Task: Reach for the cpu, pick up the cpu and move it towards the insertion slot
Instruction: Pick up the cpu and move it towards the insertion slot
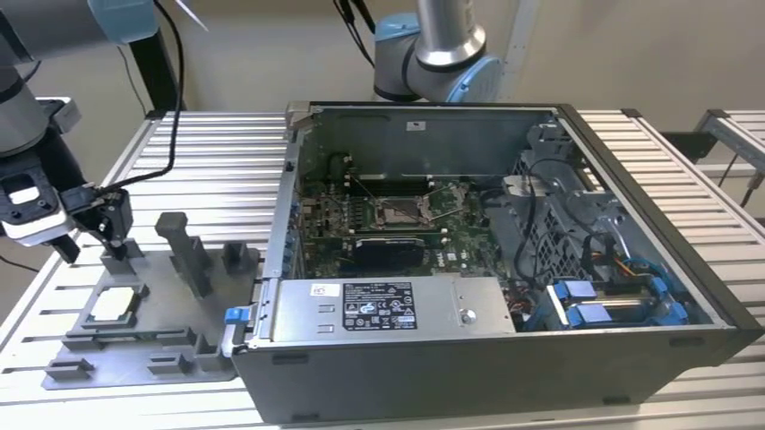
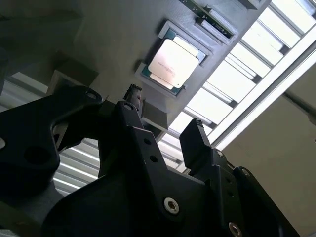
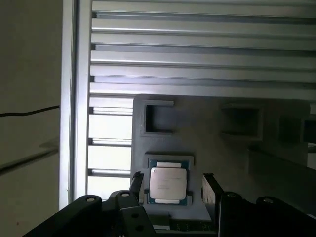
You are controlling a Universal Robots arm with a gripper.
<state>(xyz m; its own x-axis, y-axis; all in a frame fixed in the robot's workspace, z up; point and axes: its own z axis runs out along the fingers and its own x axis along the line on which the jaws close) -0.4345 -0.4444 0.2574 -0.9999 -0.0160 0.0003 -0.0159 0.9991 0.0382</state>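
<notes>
Exterior view, gripper (image 1: 90,237): I found it hanging at the exterior view's left, low over the grey fixture (image 1: 132,345), jaws apart with nothing between them.
Exterior view, cpu (image 1: 114,303): it lay flat in a square recess of the fixture, pale face up. It sat just under the gripper in the picture and clear of it, as far as I could judge from this angle.
Exterior view, insertion slot (image 1: 399,212): it sat on the green board (image 1: 358,193) inside the open computer case (image 1: 478,372), well apart from the cpu, with a metal frame and a dark centre.
Exterior view, slatted table (image 1: 215,152): it carried both the fixture and the case.
Second wrist view, gripper (image 2: 165,121): its two black fingers (image 2: 197,143) stood spread wide, holding nothing.
Second wrist view, cpu (image 2: 173,61): I saw it seated in its recess beyond the fingertips, untouched.
First wrist view, gripper (image 3: 172,180): the fingers stood on either side of the cpu's recess, set wider than the plate.
First wrist view, cpu (image 3: 168,183): a silvery square with a green rim, lying between the two fingers in the picture and not gripped.
First wrist view, square recesses (image 3: 158,118): two more lay in the fixture beyond the cpu's.
</notes>
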